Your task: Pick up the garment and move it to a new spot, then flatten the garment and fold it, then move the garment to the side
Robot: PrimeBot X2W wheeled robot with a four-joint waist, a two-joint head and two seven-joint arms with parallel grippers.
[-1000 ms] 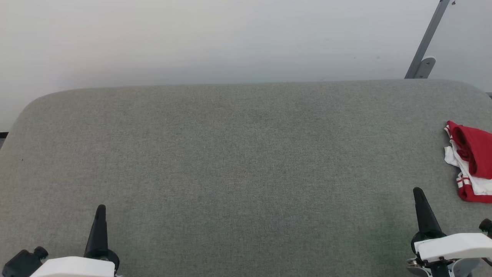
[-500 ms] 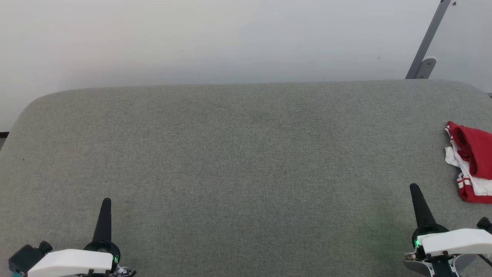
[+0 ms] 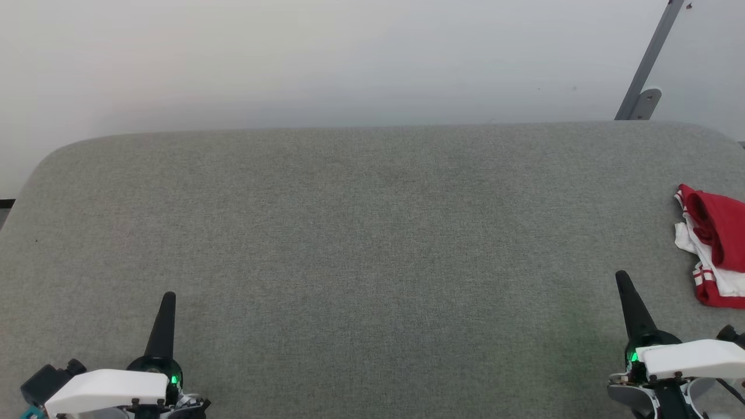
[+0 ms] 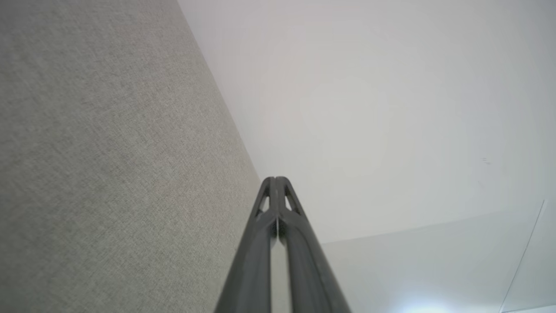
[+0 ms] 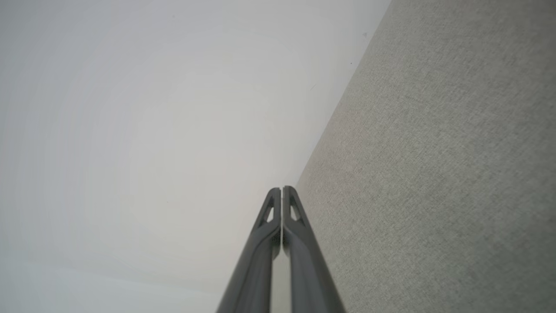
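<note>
Right tool near garment, far right

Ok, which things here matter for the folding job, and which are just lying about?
For the job: garment, folded at the right edge; left claw and right claw, both shut and empty.
Just there: grey fabric table; metal strut behind it.

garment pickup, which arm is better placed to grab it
Right, likely. The garment lies folded on the right side of the table, near the right gripper; the left gripper sits at the far side.
</note>
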